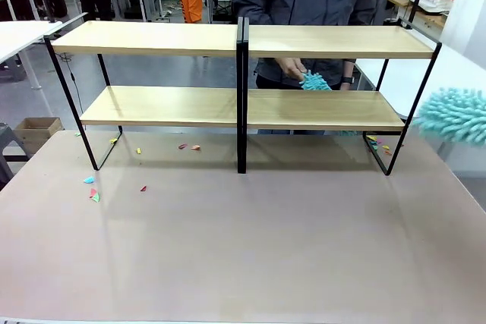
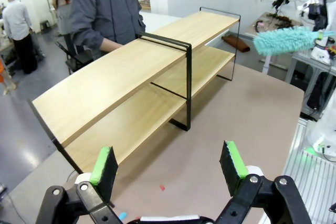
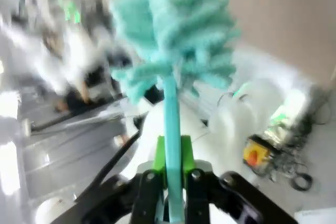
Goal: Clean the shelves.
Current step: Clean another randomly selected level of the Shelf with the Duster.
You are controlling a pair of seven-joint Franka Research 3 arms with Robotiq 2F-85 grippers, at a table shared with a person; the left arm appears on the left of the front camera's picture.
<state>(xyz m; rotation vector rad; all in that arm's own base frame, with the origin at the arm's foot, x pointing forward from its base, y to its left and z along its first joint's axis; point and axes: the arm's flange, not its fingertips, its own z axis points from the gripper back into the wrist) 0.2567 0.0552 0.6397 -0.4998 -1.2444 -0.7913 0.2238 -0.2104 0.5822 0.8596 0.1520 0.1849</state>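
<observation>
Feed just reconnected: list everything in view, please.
shelves: two joined racks, black frames, light-wood boards, back of tabletop
tabletop: one, brown, under shelves
paper scraps: several, mixed colours, on tabletop near rack feet
cardboard box: one, brown, floor at left
small duster: one, teal, between right rack's boards
long duster: one, teal, right of shelves
person's hand: one, holding small duster
left gripper: open, above tabletop
right gripper: shut on long duster
</observation>
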